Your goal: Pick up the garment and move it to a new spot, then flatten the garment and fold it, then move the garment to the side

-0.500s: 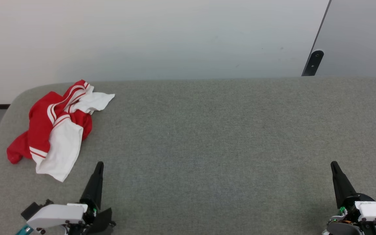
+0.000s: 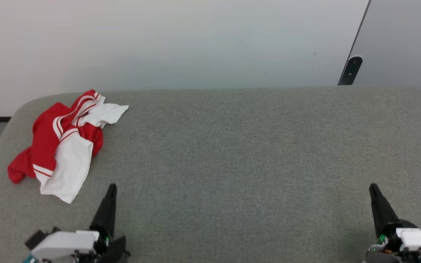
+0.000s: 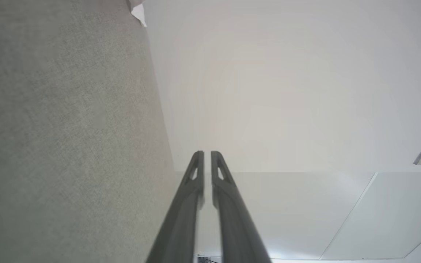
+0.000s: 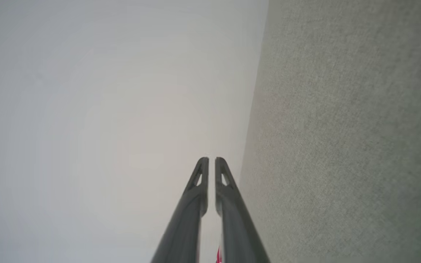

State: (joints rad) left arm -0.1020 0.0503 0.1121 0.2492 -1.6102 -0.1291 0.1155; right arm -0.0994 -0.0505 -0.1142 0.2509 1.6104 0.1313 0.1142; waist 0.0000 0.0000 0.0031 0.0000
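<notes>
Two sets of fingers, both just starting to open, nothing held. The left fingers (image 2: 107, 210) and right fingers (image 2: 381, 211) sit at the table's (image 2: 232, 153) near edge, one toward its left end and one toward its right end. Both point at its far edge. The wrist views agree: each pair is almost touching, with no cloth between.

The garment (image 2: 62, 142) lies crumpled at the table's far left corner. Its red body is bunched, one white sleeve trails toward the table's near edge, and a second white flap points toward the table's middle. The left fingers are near it but apart. The right fingers are at the table's opposite end.

We judge the step in hand to be the first pick-up, not yet begun. Notes for doing it well:
- Open the left fingers fully before going down.
- Take a raised fold in the red bunch; the flat sleeve offers little to pinch.
- Lift until the cloth hangs clear of the table, then carry it.
- Set it down at the table's middle, where there is room to spread it.
- Risk: the heap is close to the table's left edge, so a dragging approach could push it off.
</notes>
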